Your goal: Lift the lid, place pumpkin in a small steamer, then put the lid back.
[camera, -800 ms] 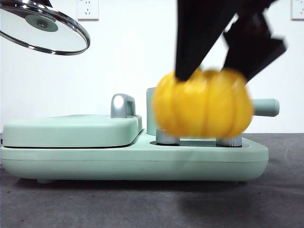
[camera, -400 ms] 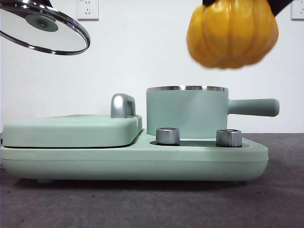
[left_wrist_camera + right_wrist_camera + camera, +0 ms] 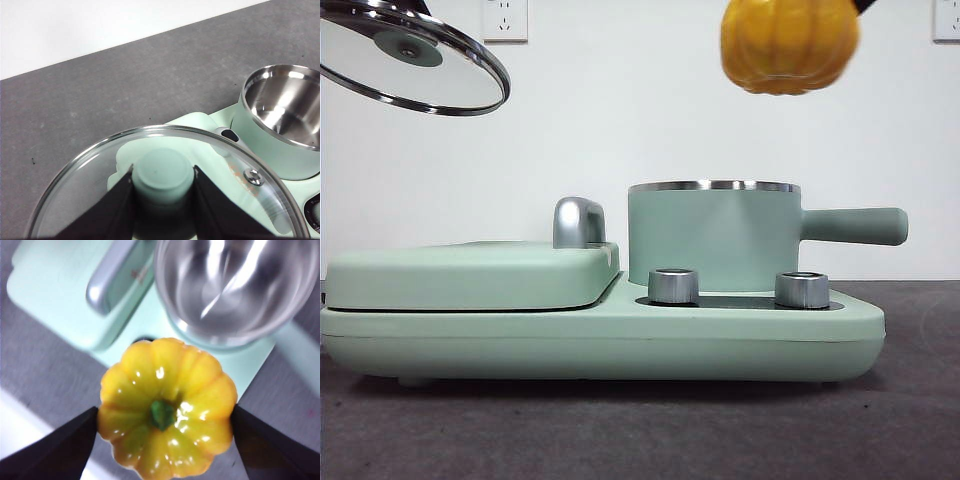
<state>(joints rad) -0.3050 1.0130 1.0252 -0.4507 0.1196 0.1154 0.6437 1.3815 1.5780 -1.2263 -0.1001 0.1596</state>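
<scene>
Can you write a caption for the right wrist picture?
Right gripper holds the pumpkin above the open small steamer.

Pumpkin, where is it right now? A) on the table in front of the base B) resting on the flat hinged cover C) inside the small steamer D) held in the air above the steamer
D: the pumpkin hangs high above the open small steamer, clamped in the right gripper, and the steamer's steel bowl shows empty in the wrist views.

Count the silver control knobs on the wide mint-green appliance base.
2. Both stand on the front of the wide mint-green appliance base, before the mint-green cylindrical steamer pot: left silver knob and right silver knob. None other visible.
</scene>
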